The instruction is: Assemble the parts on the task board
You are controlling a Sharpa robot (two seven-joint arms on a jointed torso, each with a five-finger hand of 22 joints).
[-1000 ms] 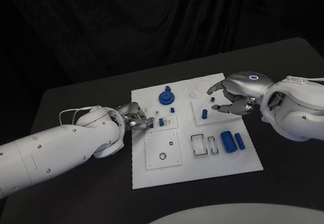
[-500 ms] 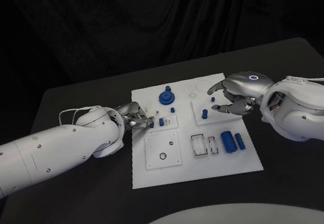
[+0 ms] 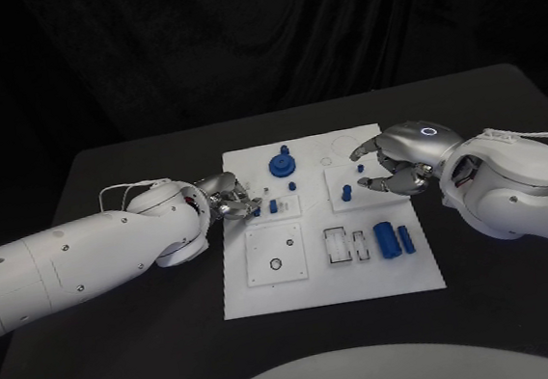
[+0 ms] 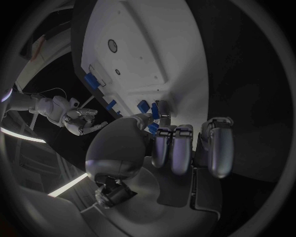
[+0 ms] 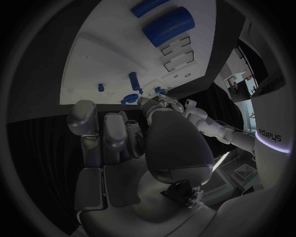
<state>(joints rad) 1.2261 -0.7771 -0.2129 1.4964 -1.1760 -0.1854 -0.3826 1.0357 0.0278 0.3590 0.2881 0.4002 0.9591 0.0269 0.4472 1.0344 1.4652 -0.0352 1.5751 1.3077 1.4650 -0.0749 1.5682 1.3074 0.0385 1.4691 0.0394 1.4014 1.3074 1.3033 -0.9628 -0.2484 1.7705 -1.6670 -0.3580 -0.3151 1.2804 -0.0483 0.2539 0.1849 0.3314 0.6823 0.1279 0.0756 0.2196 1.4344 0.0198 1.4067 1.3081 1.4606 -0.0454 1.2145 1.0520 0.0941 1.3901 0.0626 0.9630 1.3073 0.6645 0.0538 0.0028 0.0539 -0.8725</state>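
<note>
Task board (image 3: 329, 273) mid-table, blue parts (image 3: 392, 238) on it | my left hand (image 3: 229, 196) curled at a small blue peg (image 3: 273, 206), hold unclear | right hand (image 3: 391, 166) hovers, fingers apart, empty | seat peg upright, gently.

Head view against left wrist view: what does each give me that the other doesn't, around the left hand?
Head view adds: the full outline of the task board and the round, flat blue part at its far end.
Left wrist view adds: the underside of the left hand, with a small blue piece between thumb and fingers; whether it is gripped I cannot tell.
Both: the left hand at the board's left edge, beside the small blue pegs.
</note>
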